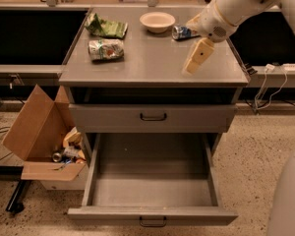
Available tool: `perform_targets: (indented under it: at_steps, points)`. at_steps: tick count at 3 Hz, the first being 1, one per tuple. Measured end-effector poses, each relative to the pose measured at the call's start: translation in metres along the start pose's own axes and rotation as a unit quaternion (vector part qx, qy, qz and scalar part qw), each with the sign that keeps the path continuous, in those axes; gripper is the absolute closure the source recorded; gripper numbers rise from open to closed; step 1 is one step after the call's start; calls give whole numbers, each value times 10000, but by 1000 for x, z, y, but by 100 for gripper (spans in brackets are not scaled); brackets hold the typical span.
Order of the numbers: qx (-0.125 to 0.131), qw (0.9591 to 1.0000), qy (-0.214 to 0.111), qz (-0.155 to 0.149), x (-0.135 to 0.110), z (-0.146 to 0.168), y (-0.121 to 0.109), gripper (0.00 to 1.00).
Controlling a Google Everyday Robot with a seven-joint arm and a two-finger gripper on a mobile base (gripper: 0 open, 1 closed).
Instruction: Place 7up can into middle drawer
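Camera view: the 7up can (pixel 105 49) lies on its side at the left of the cabinet top (pixel 152 65), well above the pulled-out middle drawer (pixel 152 216). At right, the arm (pixel 236 6) slants down from the upper corner. Its gripper (pixel 195 58) points down-left over the top; it is open.

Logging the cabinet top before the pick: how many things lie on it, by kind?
Cans: 2 (7up can, blue can)
Bowls: 1 (bowl)
Bags: 1 (green bag)
Total: 4
Not counted: the hand, which hangs over the right side of the top.
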State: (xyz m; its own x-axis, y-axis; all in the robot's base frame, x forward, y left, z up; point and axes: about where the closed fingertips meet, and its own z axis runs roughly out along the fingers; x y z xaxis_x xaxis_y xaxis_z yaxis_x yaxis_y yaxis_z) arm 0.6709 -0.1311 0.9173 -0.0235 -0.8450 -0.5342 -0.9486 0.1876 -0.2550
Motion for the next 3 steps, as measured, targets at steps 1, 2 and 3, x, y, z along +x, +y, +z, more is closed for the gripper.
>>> perform_targets:
  at_steps: [1,2,3]
  points:
    - [-106,9997,-213,-50,-16,29,-18,0]
    - [-236,9960,-792,352,-18,50,-38,0]
    - [-228,9955,-851,348,-20,53,-41,0]
